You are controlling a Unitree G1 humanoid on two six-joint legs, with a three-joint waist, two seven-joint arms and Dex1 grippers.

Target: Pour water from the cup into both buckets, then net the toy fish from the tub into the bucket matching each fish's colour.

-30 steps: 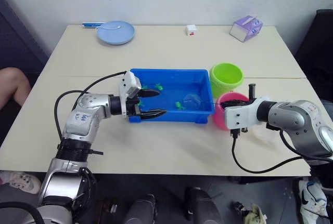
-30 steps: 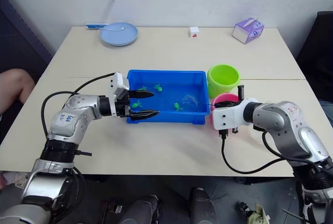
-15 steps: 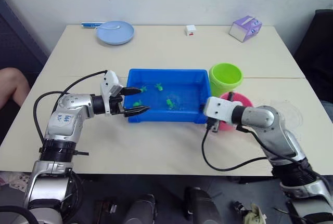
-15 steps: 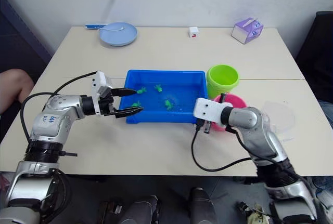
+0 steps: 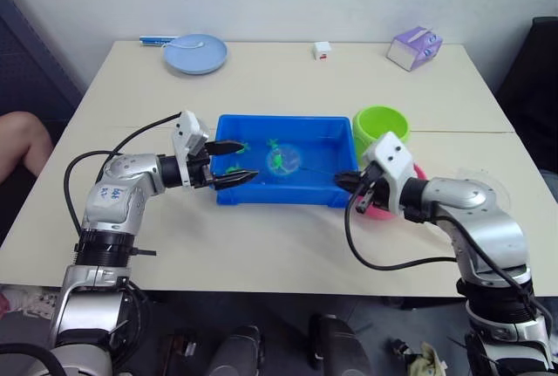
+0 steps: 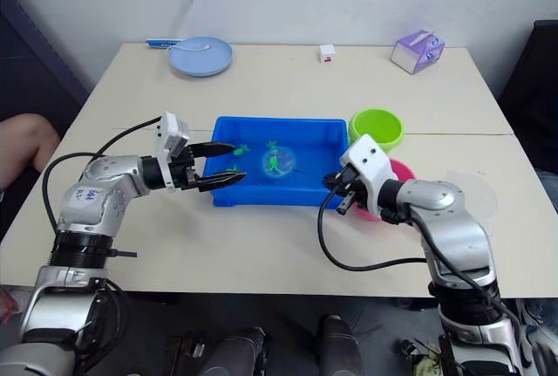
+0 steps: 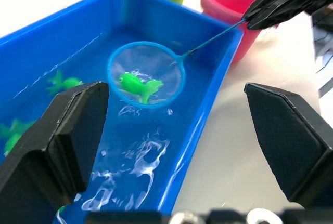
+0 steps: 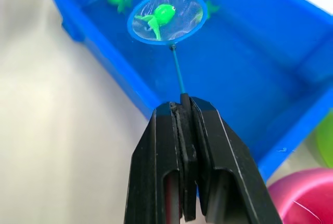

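Raised since a moment ago, the net (image 8: 165,16) carries a green fish (image 8: 158,15) over the tub (image 5: 283,197), ahead of the right gripper (image 8: 186,110) clamped on its handle; left gripper (image 5: 237,161) fingers apart

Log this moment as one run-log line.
phase: netting | right gripper: shut on net | net: holds green fish, over tub | left gripper: open at tub's left end
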